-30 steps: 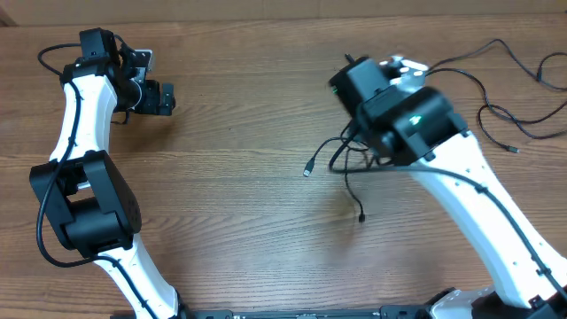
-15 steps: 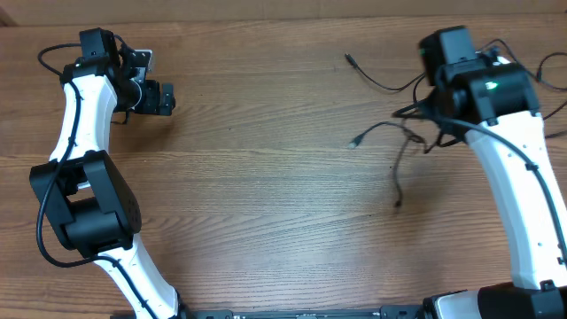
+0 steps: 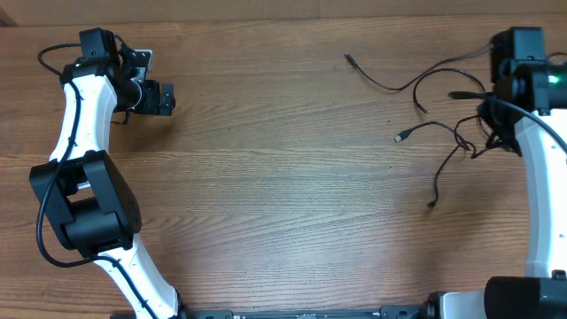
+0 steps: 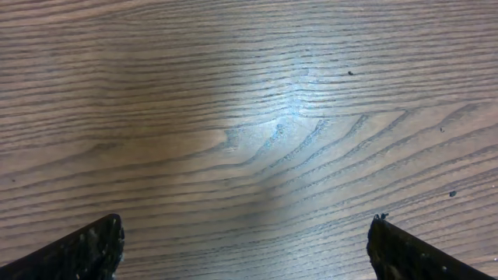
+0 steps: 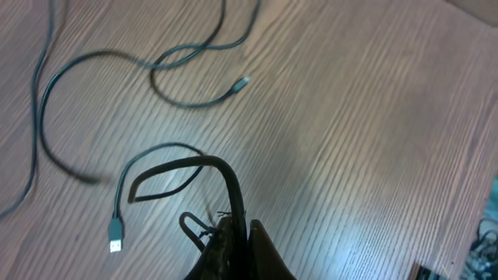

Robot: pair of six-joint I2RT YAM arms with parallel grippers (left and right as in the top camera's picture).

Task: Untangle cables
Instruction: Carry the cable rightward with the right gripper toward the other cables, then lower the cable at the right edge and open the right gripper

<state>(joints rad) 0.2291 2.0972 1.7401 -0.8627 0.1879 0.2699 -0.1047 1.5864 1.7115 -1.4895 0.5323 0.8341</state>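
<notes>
Right wrist cam: cables (image 5: 183, 163) are pinched by right gripper (image 5: 236, 243), loops trailing just ahead; pull-apart step is judged. Next, the held strand should be released by right gripper.

Thin black cables (image 3: 403, 136) sprawl loose, partly knotted together at far right.

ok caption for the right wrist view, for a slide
Right gripper shut on a black cable loop over the wooden table, more cables spread beyond.
</notes>
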